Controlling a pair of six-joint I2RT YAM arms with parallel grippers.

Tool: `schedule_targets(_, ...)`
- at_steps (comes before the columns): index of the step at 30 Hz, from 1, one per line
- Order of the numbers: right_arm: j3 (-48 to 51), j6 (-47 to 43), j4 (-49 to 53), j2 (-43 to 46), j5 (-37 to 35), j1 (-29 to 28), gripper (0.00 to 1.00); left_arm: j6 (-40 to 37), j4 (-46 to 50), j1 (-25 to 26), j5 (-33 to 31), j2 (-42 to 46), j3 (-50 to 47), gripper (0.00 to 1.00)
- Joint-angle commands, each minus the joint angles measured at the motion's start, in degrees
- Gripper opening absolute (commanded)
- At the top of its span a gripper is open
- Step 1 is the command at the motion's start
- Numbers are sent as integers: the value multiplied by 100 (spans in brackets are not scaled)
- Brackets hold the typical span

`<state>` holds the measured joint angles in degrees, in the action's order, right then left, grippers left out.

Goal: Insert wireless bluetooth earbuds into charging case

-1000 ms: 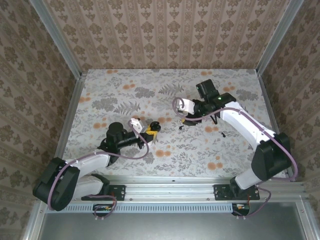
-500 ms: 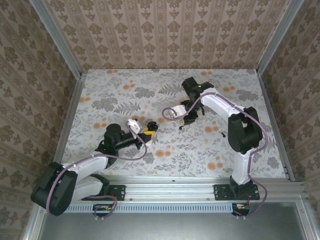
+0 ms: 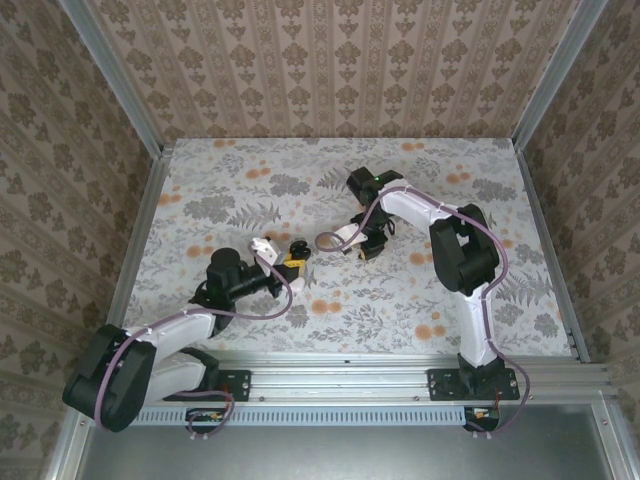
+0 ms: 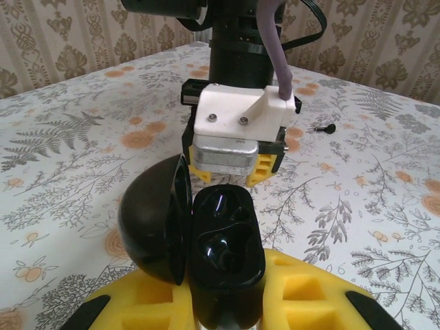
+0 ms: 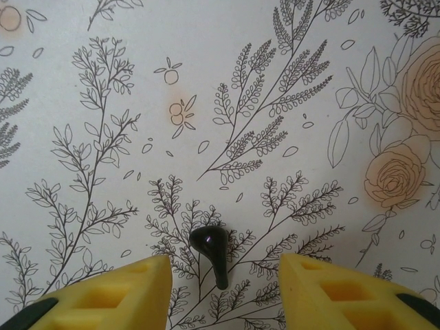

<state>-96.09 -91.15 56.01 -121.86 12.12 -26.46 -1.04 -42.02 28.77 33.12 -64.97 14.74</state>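
Note:
The charging case (image 4: pixel 223 258) is glossy black, with its lid (image 4: pixel 155 227) swung open to the left. My left gripper (image 4: pixel 227 306) is shut on the case's lower body between yellow fingers (image 4: pixel 309 292). In the top view the case (image 3: pixel 298 247) sits in the left gripper (image 3: pixel 292 260). One black earbud (image 5: pixel 214 251) lies on the table between the yellow fingers (image 5: pixel 130 289) of my right gripper (image 5: pixel 225 275), which is open and touches nothing. That gripper (image 3: pixel 368 247) points down at the table, right of the case. Another earbud (image 4: pixel 324 128) lies farther off.
The floral tablecloth (image 3: pixel 250 180) covers the whole table, with patterned walls on three sides. The small earbud (image 3: pixel 445 268) lies alone on the right half. The right gripper (image 4: pixel 230 177) hangs close behind the open case in the left wrist view.
The right gripper has come down towards the table, and its jaws have narrowed a little. The left gripper has drifted slightly left, still holding the case.

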Motion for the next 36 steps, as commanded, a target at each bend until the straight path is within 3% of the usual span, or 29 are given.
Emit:
schedule_targets(1, -164, -200, 333, -157, -101, -18, 44, -11, -26, -51, 9, 7, -7, 12)
schedule_targets(12, -145, -154, 204, -408, -403, -79, 40, 55, -58, -54, 61, -80, 32, 12)
schedule_targets(27, -90, -97, 90, -525, -101, -88, 37, 116, -107, -91, 164, -218, 96, 12)
schedule_targets(36, -120, -42, 37, -611, -113, -96, 29, 129, -92, -109, 168, -227, 100, 12)
